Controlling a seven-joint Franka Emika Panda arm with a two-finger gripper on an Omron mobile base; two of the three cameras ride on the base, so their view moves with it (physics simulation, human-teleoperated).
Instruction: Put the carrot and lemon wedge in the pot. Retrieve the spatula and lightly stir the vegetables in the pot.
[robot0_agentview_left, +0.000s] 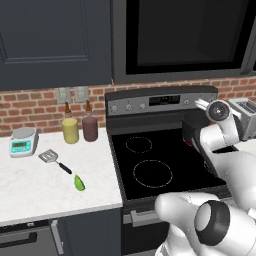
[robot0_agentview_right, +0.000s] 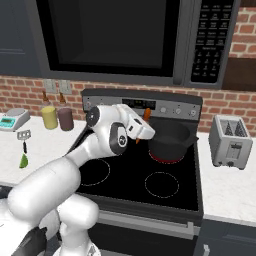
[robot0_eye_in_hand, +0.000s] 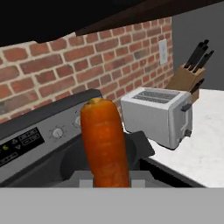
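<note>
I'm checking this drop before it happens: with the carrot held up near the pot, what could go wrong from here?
1. The claw holds the carrot beside the pot, apparently not yet over its opening; released here, it may land on the stove.
2. The carrot stands upright and could catch the pot's rim and tip out.
3. The lemon wedge and spatula lie far off on the counter, so long swings past the pot follow.

Orange carrot (robot0_eye_in_hand: 104, 142) upright beside black pot (robot0_agentview_right: 170, 140); green lemon wedge (robot0_agentview_left: 79, 183) on counter.
</note>
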